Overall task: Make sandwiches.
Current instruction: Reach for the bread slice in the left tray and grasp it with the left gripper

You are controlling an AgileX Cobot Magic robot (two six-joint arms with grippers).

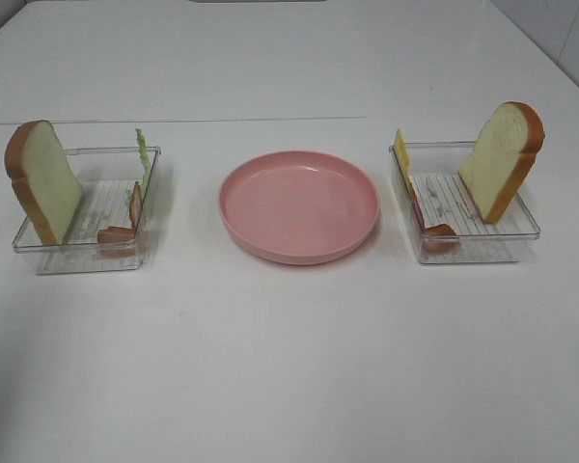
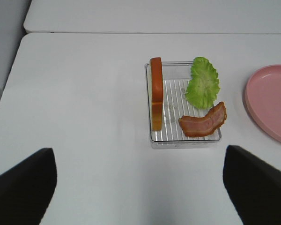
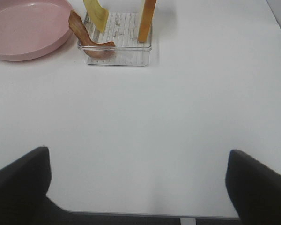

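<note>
Nearest each wrist camera are the dark fingers of its own hand: the left hand (image 2: 136, 154) and the right hand (image 3: 136, 152) both hang above the bare white counter (image 1: 289, 367) with fingers wide apart, holding nothing.

The sandwich parts are unassembled, split between two clear trays either side of the pink plate (image 1: 299, 253), on which no piece lies. In the left tray (image 1: 77, 262) a left bread slice (image 1: 43, 178) stands on edge against the left wall. A lettuce leaf (image 1: 143, 159) leans upright at the right wall, and a left bacon strip (image 1: 121, 230) curls at the near right corner. In the right tray (image 1: 473, 255) the layout is mirrored. A right bread slice (image 1: 502, 159) tilts against the right wall, a cheese slice (image 1: 402, 154) stands at the left wall, and a right bacon strip (image 1: 434, 230) lies at the near left corner.

These look like light toy pieces. The bread seems thick and probably a little squashy, so I would pinch it across its two flat faces near the top crust, which stands above the tray rim. The lettuce and cheese look thin and likely floppy, so they are best taken by their raised upper edges. The bacon is narrow and curved, and its lifted end offers the easiest hold. The trays look light enough to slide if nudged.
</note>
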